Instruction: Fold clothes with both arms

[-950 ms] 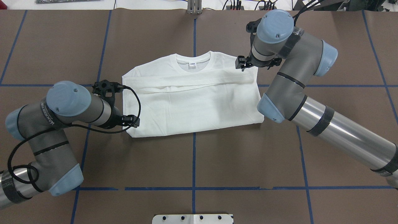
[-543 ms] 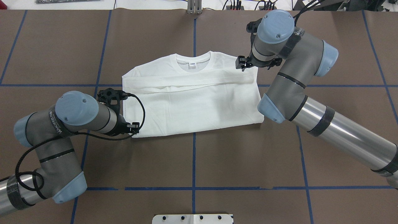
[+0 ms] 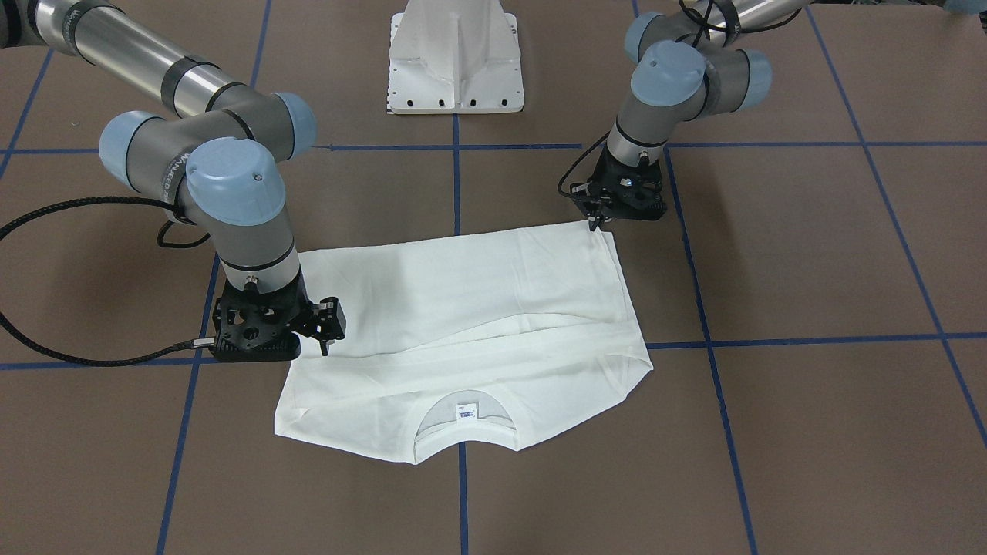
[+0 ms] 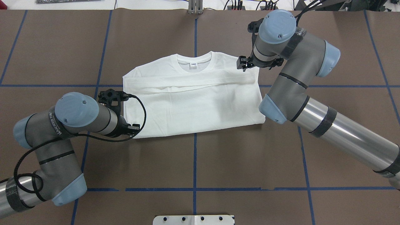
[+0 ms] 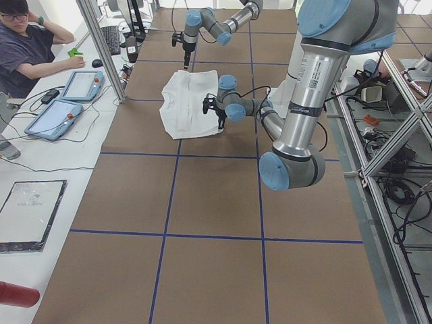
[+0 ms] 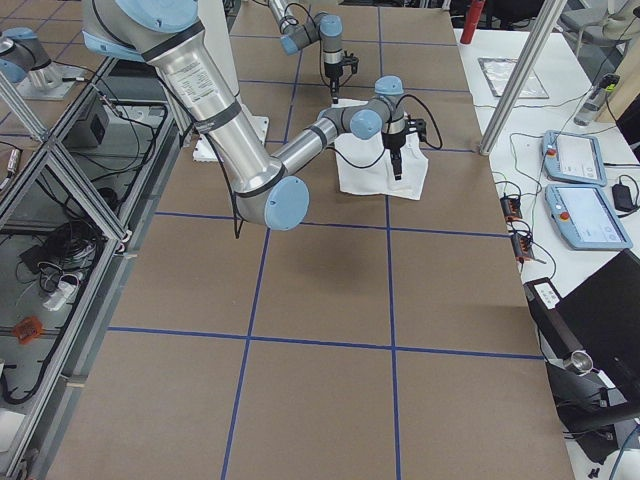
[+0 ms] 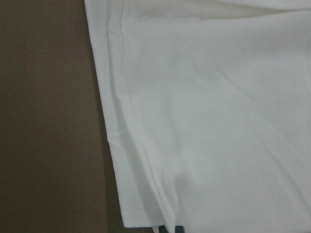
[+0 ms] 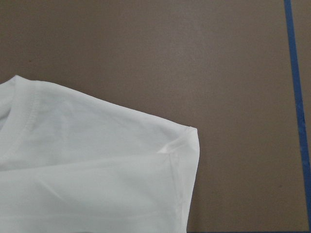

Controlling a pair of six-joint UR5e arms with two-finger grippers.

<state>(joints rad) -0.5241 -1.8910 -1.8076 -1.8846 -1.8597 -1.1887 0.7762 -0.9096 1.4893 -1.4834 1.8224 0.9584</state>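
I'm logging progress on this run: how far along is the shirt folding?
Done: the T-shirt lies flat as a wide rectangle, a sleeve folded across below the collar. In hand: the left gripper is at its near left corner, the right gripper at the far right shoulder; whether either grips cloth cannot be told. Left: probably further folds to make it compact.

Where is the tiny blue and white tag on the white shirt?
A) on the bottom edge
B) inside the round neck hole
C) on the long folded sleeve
B: the neck label sits just inside the round collar of the white T-shirt, at the far edge, not on the sleeve or the bottom edge.
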